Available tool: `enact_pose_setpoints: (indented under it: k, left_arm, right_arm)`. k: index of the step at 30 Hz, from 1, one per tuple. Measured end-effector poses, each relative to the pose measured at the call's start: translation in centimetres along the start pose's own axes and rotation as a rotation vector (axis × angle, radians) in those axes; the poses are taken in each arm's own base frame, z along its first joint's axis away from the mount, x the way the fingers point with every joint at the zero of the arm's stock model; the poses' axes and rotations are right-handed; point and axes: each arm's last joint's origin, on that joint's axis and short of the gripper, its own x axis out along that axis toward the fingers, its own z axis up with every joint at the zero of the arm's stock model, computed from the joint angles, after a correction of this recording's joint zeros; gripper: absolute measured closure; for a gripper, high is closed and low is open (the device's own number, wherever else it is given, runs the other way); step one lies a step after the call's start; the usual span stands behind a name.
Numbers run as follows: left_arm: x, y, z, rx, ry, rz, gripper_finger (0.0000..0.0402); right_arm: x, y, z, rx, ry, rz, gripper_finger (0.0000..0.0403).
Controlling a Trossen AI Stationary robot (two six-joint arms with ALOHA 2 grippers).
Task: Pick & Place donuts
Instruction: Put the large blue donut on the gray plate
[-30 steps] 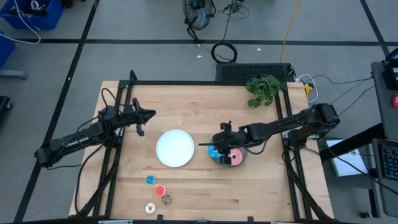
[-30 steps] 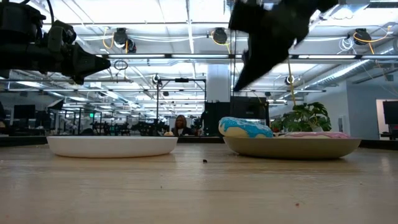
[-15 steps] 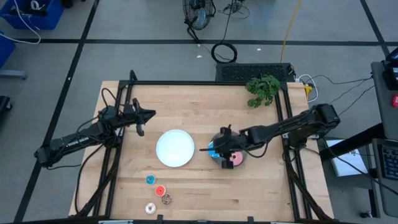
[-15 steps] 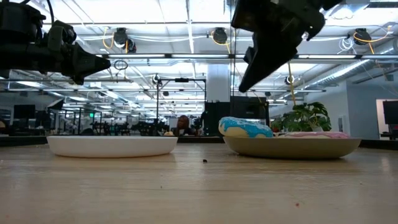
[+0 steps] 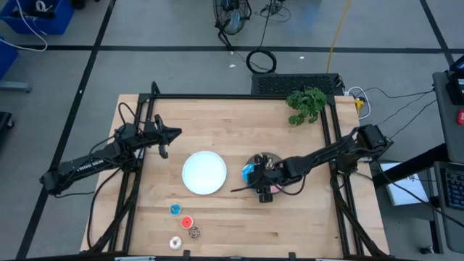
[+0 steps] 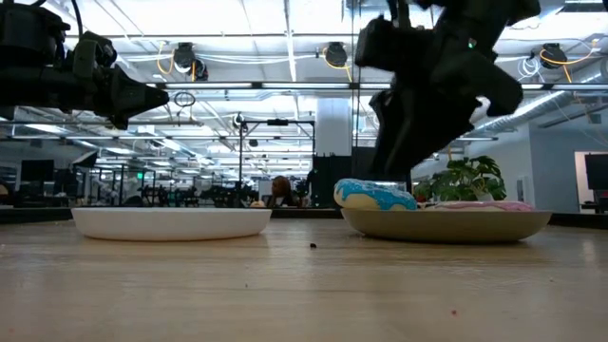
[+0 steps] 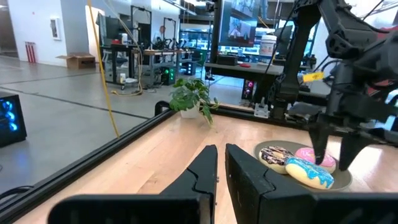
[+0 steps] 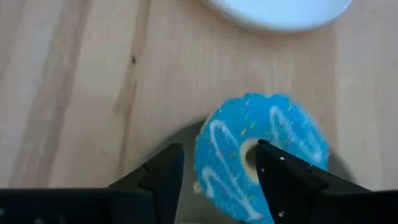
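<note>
A grey plate holds the three larger donuts: blue sprinkled, pink and brown with white drizzle. My right gripper is open and points down over this plate. One finger stands over the blue donut's hole and the other outside its rim. Four tiny donuts, blue, red, brown and white, lie on the table toward the near left. My left gripper is shut and hovers above the table's left part. My right gripper comes at the blue donut from above, its fingers on either side of one part of the ring. I cannot tell whether they touch it. The donut lies tilted on the grey plate's edge.
A round white plate sits at the table's middle, left of the grey plate. A potted green plant stands near the far right corner. Black frame rails run along the table's far, left and right sides.
My right gripper has moved down and a little toward the near edge, over the grey plate. It has tipped steeper, so it now points down onto the blue donut. The donuts and plates have stayed in place.
</note>
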Motion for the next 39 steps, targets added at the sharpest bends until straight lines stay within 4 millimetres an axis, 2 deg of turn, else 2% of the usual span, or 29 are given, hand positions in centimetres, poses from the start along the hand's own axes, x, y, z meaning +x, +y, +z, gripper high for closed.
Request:
enact_pose_setpoints:
  k: [7, 16, 23, 28, 35, 39]
  left_arm:
    - [0.0, 0.0, 0.0, 0.006, -0.002, 0.001, 0.0364]
    - [0.0, 0.0, 0.0, 0.005, -0.001, 0.000, 0.0364]
    - [0.0, 0.0, 0.0, 0.005, -0.001, 0.000, 0.0364]
    - [0.0, 0.0, 0.0, 0.005, 0.000, -0.001, 0.0364]
    - [0.0, 0.0, 0.0, 0.006, -0.001, 0.000, 0.0364]
    - [0.0, 0.0, 0.0, 0.006, -0.001, 0.001, 0.0364]
  right_arm:
    - [0.1, 0.0, -0.3, -0.010, 0.033, -0.013, 0.0219]
    - [2.8, 0.7, -1.2, -0.046, 0.111, -0.017, 0.0234]
    - [3.2, 0.7, -1.4, -0.049, 0.119, -0.041, 0.0254]
    - [3.2, 0.5, -1.4, -0.041, 0.121, -0.041, 0.0291]
    - [3.2, 0.4, -1.4, -0.063, 0.130, -0.041, 0.0390]
    - [2.8, 0.4, -1.4, -0.059, 0.128, -0.040, 0.0385]
